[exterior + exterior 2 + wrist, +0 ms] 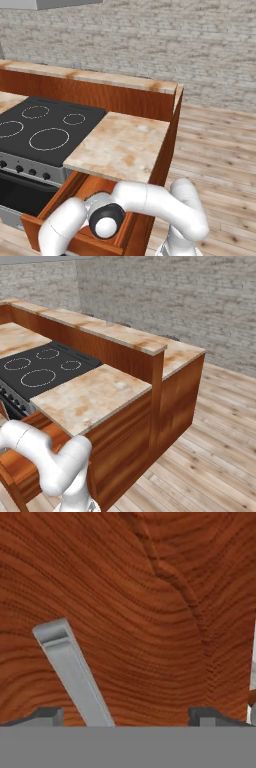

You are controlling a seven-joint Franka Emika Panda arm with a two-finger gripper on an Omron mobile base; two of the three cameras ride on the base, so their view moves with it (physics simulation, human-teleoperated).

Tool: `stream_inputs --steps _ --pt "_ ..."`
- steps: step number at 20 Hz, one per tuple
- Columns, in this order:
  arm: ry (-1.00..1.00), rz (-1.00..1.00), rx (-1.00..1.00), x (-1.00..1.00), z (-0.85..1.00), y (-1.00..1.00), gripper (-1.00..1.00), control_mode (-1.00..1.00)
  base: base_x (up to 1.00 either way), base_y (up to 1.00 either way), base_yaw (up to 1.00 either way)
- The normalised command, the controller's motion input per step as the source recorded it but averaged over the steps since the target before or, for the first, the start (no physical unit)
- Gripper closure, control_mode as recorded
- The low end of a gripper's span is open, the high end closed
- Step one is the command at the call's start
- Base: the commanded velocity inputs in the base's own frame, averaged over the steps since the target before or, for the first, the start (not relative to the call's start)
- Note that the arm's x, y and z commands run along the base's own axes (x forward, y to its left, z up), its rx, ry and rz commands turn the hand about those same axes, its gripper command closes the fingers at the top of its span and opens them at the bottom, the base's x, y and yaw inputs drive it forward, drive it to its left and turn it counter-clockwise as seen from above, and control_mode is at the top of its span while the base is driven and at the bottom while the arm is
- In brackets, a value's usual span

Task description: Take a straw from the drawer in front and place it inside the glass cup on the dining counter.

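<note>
Down in the open drawer [60,200], the fingers [125,714] stand spread wide, grasping nothing, by a grey straw [75,672] lying on the wood floor. So thin a stick could easily slip aside as they close.

Both base views look forward and down from behind the arm, left and right, sharing the stove [42,131], kitchen counter [120,145] and open drawer [75,200]. Hand view sits very close to wood.
</note>
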Motion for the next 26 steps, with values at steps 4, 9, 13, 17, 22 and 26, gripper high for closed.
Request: stream_inputs --steps 4,9,13,17,22,26 --pt "0.0 -0.06 0.0 0.0 0.33 0.0 -1.0 -1.0 0.0 0.0 0.0" --pt "0.0 -0.06 0.0 -0.12 0.31 0.0 -1.0 -1.0 0.0 0.0 0.0" --pt "0.0 -0.05 0.0 -0.15 0.3 0.0 -1.0 -1.0 0.0 0.0 0.0" --pt "0.0 -0.02 0.0 -0.11 0.29 0.0 -1.0 -1.0 0.0 0.0 0.0" --pt "0.0 -0.02 0.0 -0.05 0.25 0.0 1.0 -1.0 0.0 0.0 0.0" --pt "0.0 -0.02 0.0 0.0 0.32 0.0 1.0 -1.0 0.0 0.0 0.0"
